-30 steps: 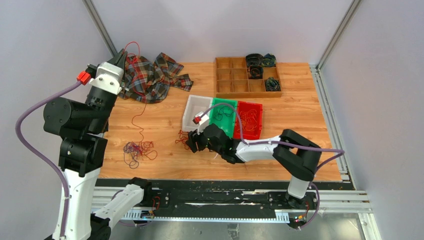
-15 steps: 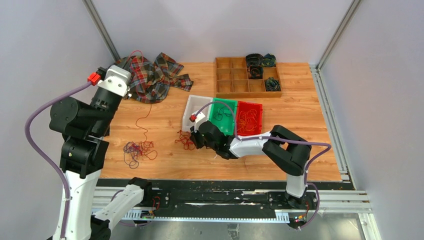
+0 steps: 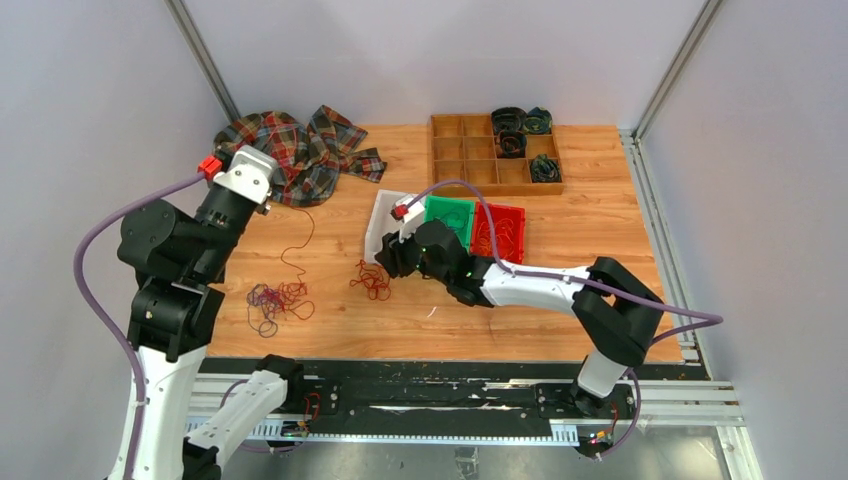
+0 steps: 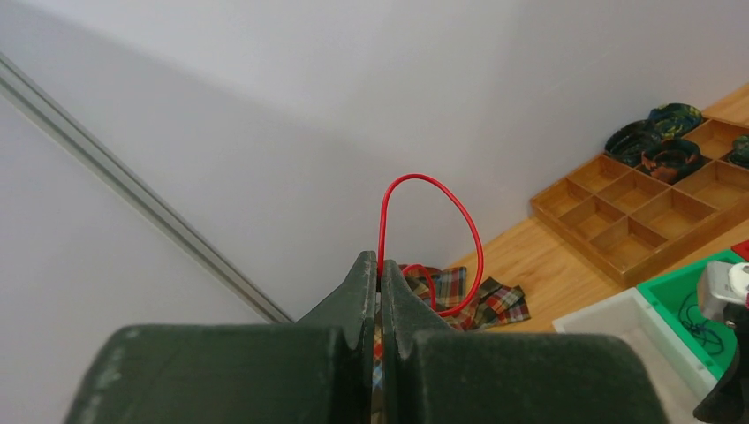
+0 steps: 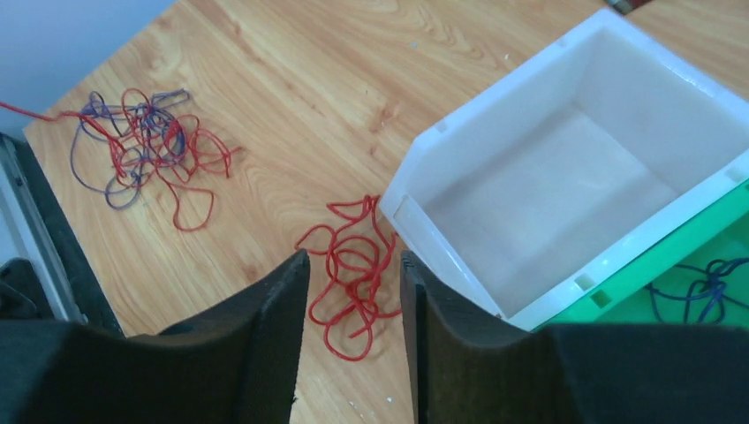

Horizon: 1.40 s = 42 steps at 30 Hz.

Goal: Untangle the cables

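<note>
Pinching red cable (image 4: 383, 221) at frame centre, left claw (image 4: 380, 265) pressed tight on it; right claw (image 5: 353, 265) spread over loose red strand (image 5: 340, 261), lower centre, beside white bin (image 5: 442, 252).

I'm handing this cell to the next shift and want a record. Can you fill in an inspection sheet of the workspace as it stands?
Surface: wooden table top, no spill seen.
Job's things: red-and-purple tangle near left; small red tangle beside the white bin; red strand running up from the bigger tangle.
Clutter: plaid cloth far left; green bin and red bin beside the white one; compartment tray at the far edge.
Grippers: left gripper raised, shut on the red strand; right gripper open above the small red tangle.
Cables: purple hose on left arm, another on right.
Surroundings: grey walls; metal corner profiles, metal rail along the near edge.
</note>
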### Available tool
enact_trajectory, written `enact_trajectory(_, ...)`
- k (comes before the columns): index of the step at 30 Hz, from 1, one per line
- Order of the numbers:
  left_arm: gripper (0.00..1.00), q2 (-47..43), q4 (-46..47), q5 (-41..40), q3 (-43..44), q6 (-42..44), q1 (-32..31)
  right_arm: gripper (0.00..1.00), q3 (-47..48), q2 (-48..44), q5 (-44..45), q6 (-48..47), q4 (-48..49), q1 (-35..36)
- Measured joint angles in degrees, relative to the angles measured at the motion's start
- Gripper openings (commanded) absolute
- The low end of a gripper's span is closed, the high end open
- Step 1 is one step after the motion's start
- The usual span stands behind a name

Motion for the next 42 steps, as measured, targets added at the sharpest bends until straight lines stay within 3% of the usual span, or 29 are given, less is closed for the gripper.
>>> enact_trajectory(5,0.01,-1.2,-0.5,0.4,-0.2,0.3,0.0,0.50,0.3,3.0,-1.7,1.6,-2.5,0.0)
enact_trajectory(14,0.01,-1.6,-1.5,0.9,-0.2,0.8,0.0,0.46,3.3,12.5,-3.1,3.2,-5.9,0.0)
enact_trajectory(19,0.01,-1.7,-1.6,0.9,-0.2,1.4,0.0,0.26,6.2,14.4,-3.0,3.2,-6.0,0.0)
enact_trajectory(23,0.01,-1.7,-1.6,0.9,-0.2,1.5,0.0,0.04,7.3,14.4,-2.6,2.8,-5.9,0.0)
enact_trajectory(27,0.01,-1.7,-1.7,0.9,-0.2,1.5,0.0,0.01,8.3,14.3,-2.4,2.4,-6.0,-0.1)
enact_trajectory(33,0.01,-1.8,-1.8,0.9,-0.2,1.9,0.0,0.01,8.3,9.3,-3.9,1.9,-9.0,-0.9)
enact_trajectory(42,0.01,-2.5,-2.6,1.5,-0.2,2.8,0.0,0.01,9.9,-9.3,-12.9,0.8,-10.1,-5.2)
